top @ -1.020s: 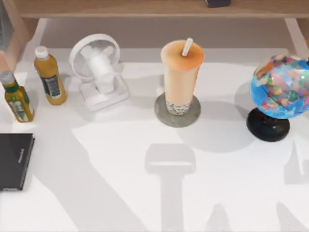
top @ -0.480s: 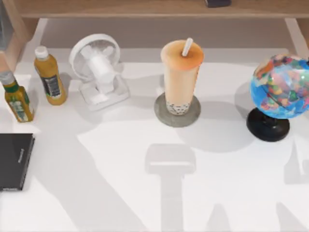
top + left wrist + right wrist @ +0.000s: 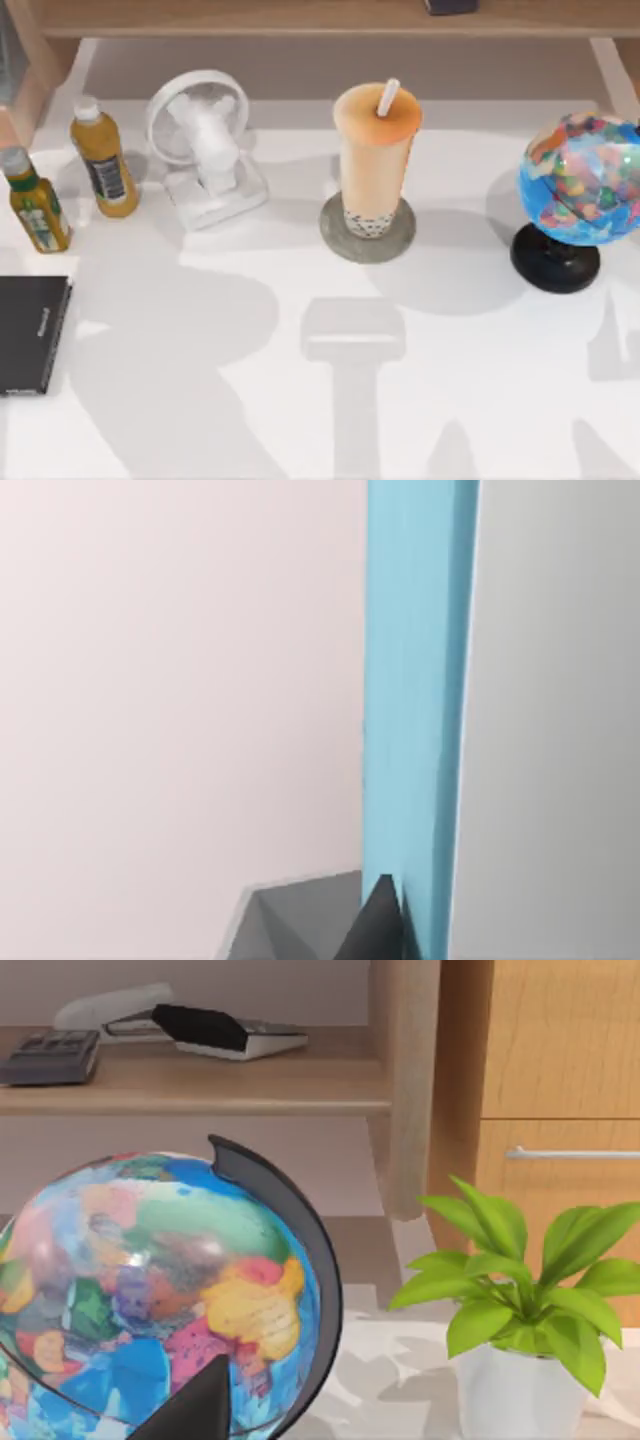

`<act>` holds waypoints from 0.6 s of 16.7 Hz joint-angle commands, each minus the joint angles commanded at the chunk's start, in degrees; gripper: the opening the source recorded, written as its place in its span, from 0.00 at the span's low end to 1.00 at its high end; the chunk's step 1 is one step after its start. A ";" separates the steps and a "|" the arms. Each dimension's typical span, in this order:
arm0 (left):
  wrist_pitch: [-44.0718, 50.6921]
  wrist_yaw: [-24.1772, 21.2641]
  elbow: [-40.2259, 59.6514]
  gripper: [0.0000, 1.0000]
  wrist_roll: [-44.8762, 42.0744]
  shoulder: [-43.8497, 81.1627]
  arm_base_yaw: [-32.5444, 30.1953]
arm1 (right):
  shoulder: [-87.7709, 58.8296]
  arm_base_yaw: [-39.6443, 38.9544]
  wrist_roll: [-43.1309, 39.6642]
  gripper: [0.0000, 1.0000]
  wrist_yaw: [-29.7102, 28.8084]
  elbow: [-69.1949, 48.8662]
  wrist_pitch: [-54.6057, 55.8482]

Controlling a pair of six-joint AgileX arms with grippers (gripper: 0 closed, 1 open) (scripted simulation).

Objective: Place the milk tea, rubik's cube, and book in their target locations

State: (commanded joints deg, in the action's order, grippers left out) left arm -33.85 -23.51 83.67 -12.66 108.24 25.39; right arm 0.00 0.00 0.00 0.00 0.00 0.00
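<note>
The milk tea (image 3: 376,160) stands upright on a round grey coaster (image 3: 367,232) at the middle back of the table, with no gripper near it. In the left wrist view a light blue book (image 3: 415,700) runs lengthwise away from the camera. My left gripper (image 3: 385,925) is shut on its near end, one dark fingertip (image 3: 372,930) pressed against its side. My right gripper (image 3: 200,1415) hangs close in front of the globe (image 3: 150,1290). The rubik's cube is out of view.
Two yellow-green bottles (image 3: 100,155) and a white desk fan (image 3: 205,140) stand at the back left. A black slab (image 3: 30,330) lies at the left edge and the globe (image 3: 580,180) at the right. A potted plant (image 3: 510,1320) and a wooden shelf (image 3: 200,1085) are behind the globe.
The arm shadow on the left half of the table has spread wider and to the right. The milk tea, bottles, fan and globe have stayed in place.
</note>
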 joint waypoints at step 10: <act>-5.87 1.88 -37.71 0.00 -60.50 -29.99 8.61 | 0.00 0.00 0.00 1.00 0.00 0.00 0.00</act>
State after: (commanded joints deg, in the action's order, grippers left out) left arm -39.72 -21.63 45.96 -73.15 78.25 34.00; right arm 0.00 0.00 0.00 0.00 0.00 0.00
